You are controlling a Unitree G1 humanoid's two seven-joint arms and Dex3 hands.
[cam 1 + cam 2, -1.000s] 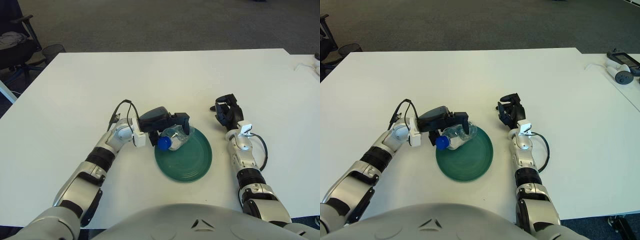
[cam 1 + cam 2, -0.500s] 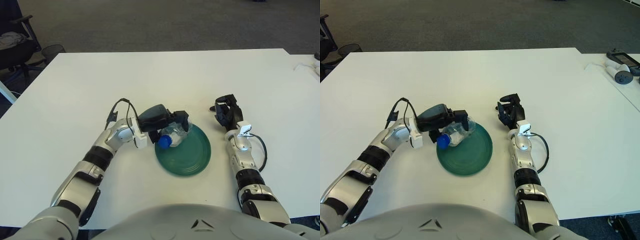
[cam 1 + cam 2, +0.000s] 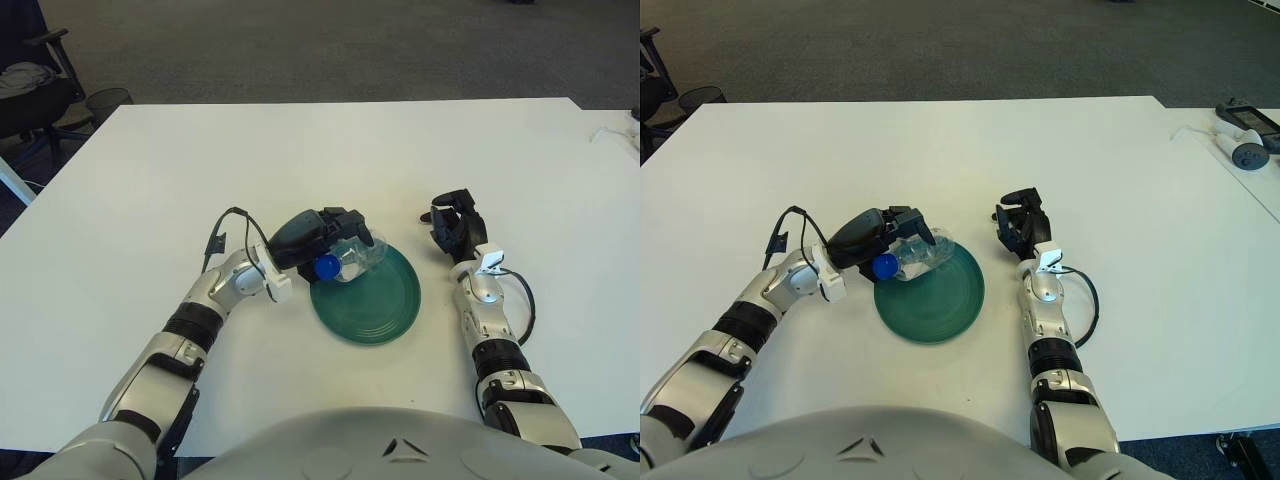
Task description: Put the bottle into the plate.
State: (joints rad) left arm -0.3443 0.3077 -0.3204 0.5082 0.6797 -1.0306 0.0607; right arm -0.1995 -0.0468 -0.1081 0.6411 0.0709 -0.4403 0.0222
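A clear, crinkled plastic bottle (image 3: 355, 258) with a glossy blue cap (image 3: 325, 267) is lying over the left rim of a smooth, faintly shiny green plate (image 3: 375, 300), which is sitting on a matt white table (image 3: 150, 180).

No text, label, brand, number or sign can be read anywhere in either view. The clear bottle (image 3: 352, 259) with the blue cap bears no readable label, the green plate (image 3: 380, 305) is plain, and the white table (image 3: 300, 150) carries no markings. The white tag near the wrist of the right hand (image 3: 455, 225), at about 3 o'clock from the plate, shows no legible print. The grey devices at the table's 2 o'clock edge show no readable writing.
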